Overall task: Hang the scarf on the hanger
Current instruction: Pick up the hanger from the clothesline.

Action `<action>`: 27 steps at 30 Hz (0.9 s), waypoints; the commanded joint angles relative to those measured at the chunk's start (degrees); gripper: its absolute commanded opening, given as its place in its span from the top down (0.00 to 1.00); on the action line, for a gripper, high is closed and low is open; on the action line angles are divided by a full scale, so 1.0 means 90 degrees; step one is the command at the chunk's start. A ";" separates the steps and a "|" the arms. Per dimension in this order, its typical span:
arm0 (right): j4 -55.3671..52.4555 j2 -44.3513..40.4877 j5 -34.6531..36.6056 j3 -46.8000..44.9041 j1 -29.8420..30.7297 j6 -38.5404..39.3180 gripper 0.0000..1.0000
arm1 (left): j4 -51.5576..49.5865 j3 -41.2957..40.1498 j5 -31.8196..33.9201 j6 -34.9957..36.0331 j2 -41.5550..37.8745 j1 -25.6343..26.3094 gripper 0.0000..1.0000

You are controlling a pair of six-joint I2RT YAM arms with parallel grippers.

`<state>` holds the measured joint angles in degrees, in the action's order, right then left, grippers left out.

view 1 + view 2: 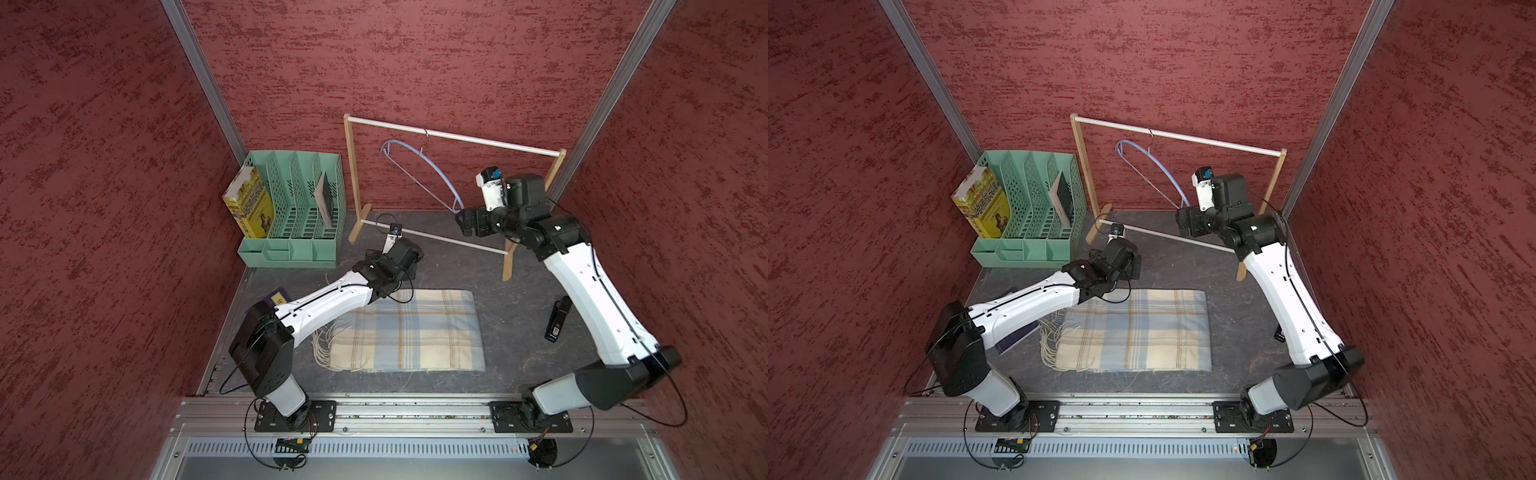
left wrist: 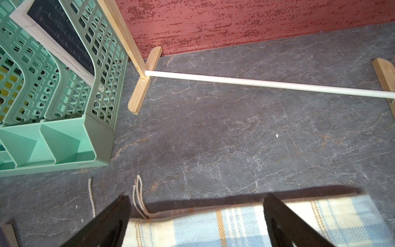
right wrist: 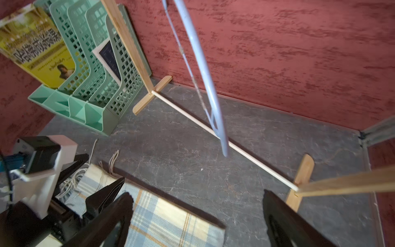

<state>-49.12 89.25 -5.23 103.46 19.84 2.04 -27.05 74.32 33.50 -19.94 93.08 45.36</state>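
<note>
Scarf (image 1: 415, 332), plaid in cream and light blue, is seen folded and lying flat on the dark stone-patterned desk (image 1: 511, 286), near the arm bases. Its cream fringe (image 1: 326, 351) is spread toward the left arm. A black oblong device (image 1: 557, 318) is laid on the desk to the right of the scarf, well apart from it.

Above the scarf's far edge, close to the fringed corner, the left hand (image 2: 196, 198) is held with its jaws spread wide and nothing gripped.

Farther back and higher, the right hand (image 3: 197, 194) is likewise held wide open and empty. It is raised just in front of the wooden rack (image 1: 353, 174), near the hanger's lower end but apart from it.

The light-blue hanger (image 3: 204, 70) is hung by its metal hook (image 1: 424, 135) on the rack's white top rod (image 1: 490, 143), turned at an angle to the rod, with no cloth on it.

To the left of the rack, a mint-green file organizer (image 1: 286, 255) is set in the back corner. A yellow book (image 1: 249, 208) is stood in its leftmost slot and a wood-framed dark board (image 1: 326, 199) in its rightmost.
</note>
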 commanded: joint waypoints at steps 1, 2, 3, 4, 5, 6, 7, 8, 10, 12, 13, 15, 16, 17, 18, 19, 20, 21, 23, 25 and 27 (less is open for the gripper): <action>-0.0036 0.0637 -0.0388 0.0444 -0.0007 0.0861 0.03 | -0.0165 0.0052 0.0083 -0.0214 0.0060 0.0047 0.00; 0.0052 0.0818 -0.0270 0.0587 -0.0023 0.0995 0.03 | -0.0162 0.0052 0.0085 -0.0218 0.0073 0.0047 0.00; 0.0071 0.1004 -0.0128 0.0791 -0.0033 0.1106 0.03 | -0.0160 0.0045 0.0104 -0.0217 0.0098 0.0052 0.00; 0.0083 0.1214 0.0038 0.1001 -0.0054 0.1210 0.03 | -0.0160 0.0043 0.0118 -0.0216 0.0118 0.0048 0.00; 0.0079 0.1427 0.0194 0.1226 -0.0074 0.1275 0.03 | -0.0160 0.0049 0.0152 -0.0211 0.0139 0.0049 0.00; 0.0073 0.1606 0.0300 0.1396 -0.0094 0.1318 0.03 | -0.0165 0.0054 0.0194 -0.0217 0.0167 0.0050 0.00; 0.0076 0.1760 0.0356 0.1566 -0.0103 0.1345 0.04 | -0.0175 0.0074 0.0226 -0.0202 0.0199 0.0051 0.00; 0.0083 0.1883 0.0390 0.1711 -0.0118 0.1370 0.04 | -0.0199 0.0101 0.0262 -0.0192 0.0225 0.0048 0.00; 0.0089 0.2109 0.0387 0.1916 -0.0109 0.1391 0.04 | -0.0264 0.0188 0.0337 -0.0172 0.0293 0.0048 0.00; 0.0202 0.2183 0.0310 0.1932 -0.0111 0.1376 0.05 | -0.0283 0.0252 0.0376 -0.0162 0.0342 0.0048 0.00; 0.0255 0.2203 0.0286 0.1924 -0.0114 0.1381 0.05 | -0.0277 0.0275 0.0379 -0.0159 0.0371 0.0048 0.00; 0.0303 0.2259 0.0286 0.1932 -0.0114 0.1435 0.05 | -0.0284 0.0347 0.0378 -0.0140 0.0426 0.0049 0.00; 0.0319 0.2296 0.0316 0.1937 -0.0114 0.1485 0.05 | -0.0309 0.0394 0.0375 -0.0135 0.0468 0.0055 0.00; 0.0346 0.2332 0.0384 0.1955 -0.0127 0.1530 0.06 | -0.0333 0.0438 0.0371 -0.0137 0.0510 0.0057 0.00; 0.0362 0.2383 0.0424 0.1981 -0.0143 0.1573 0.06 | -0.0355 0.0476 0.0362 -0.0137 0.0553 0.0057 0.00; 0.0362 0.2415 0.0434 0.2015 -0.0173 0.1587 0.06 | -0.0392 0.0515 0.0360 -0.0137 0.0585 0.0057 0.00; 0.0372 0.2452 0.0419 0.2040 -0.0208 0.1589 0.06 | -0.0406 0.0542 0.0360 -0.0140 0.0614 0.0060 0.00; 0.0379 0.2480 0.0390 0.2057 -0.0241 0.1582 0.07 | -0.0413 0.0562 0.0360 -0.0146 0.0636 0.0066 0.00; 0.0424 0.2520 0.0320 0.2061 -0.0302 0.1552 0.09 | -0.0432 0.0600 0.0370 -0.0147 0.0661 0.0069 0.00; 0.0414 0.2519 0.0264 0.2038 -0.0329 0.1531 0.13 | -0.0450 0.0639 0.0389 -0.0158 0.0687 0.0076 0.00; 0.0414 0.2487 0.0241 0.1969 -0.0339 0.1519 0.16 | -0.0478 0.0673 0.0398 -0.0165 0.0705 0.0077 0.00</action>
<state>-46.94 111.55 -3.16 120.36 17.30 15.49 -30.11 78.81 36.16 -21.17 98.17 45.67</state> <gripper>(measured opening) 0.850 0.998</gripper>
